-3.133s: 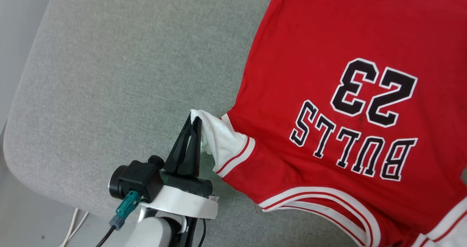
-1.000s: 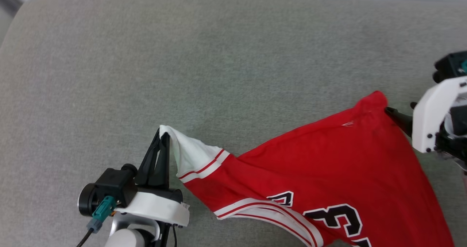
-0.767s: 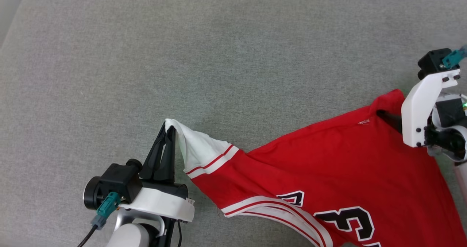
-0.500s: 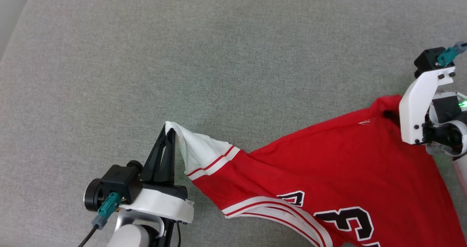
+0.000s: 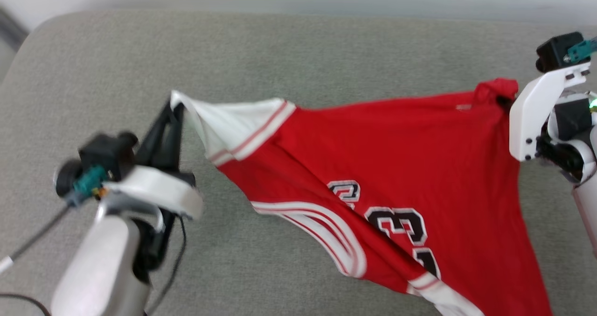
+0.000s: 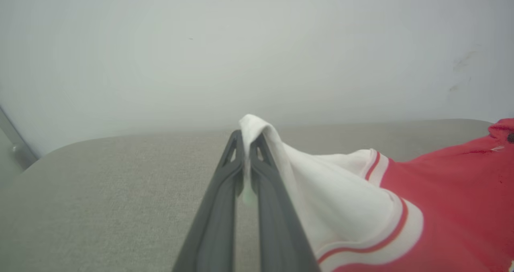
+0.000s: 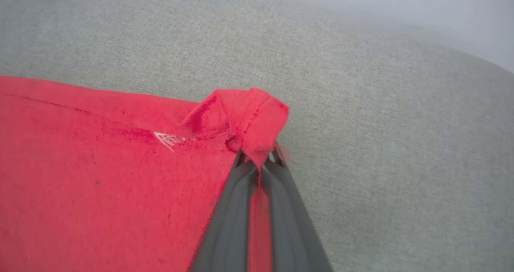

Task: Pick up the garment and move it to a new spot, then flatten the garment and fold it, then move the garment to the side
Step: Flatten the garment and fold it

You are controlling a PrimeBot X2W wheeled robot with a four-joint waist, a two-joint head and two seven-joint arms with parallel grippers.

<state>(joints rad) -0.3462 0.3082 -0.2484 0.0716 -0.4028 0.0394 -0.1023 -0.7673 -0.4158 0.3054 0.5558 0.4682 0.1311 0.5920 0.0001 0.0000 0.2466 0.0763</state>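
The garment [image 5: 419, 166], a red jersey with white sleeves and black numerals, hangs stretched between both arms above the grey cushion. My left gripper [image 5: 173, 106] is shut on the tip of its white sleeve [image 5: 224, 120]; the left wrist view shows that gripper [image 6: 245, 137] pinching the white cloth [image 6: 329, 191]. At the upper right of the head view, my right gripper [image 5: 503, 100] is shut on a red corner of the hem. In the right wrist view this gripper [image 7: 259, 157] bites the folded red corner [image 7: 245, 111]. The lower part of the garment sags toward the cushion.
The grey fabric cushion [image 5: 303, 54] spans the whole workspace, with its rounded far edge meeting a pale wall [image 6: 257, 43]. A dark cable [image 5: 28, 243] trails from the left wrist.
The right gripper has closed on the red hem corner. Both arms have risen and spread, lifting and stretching the garment; the left gripper went up and left. The head camera has shifted too.
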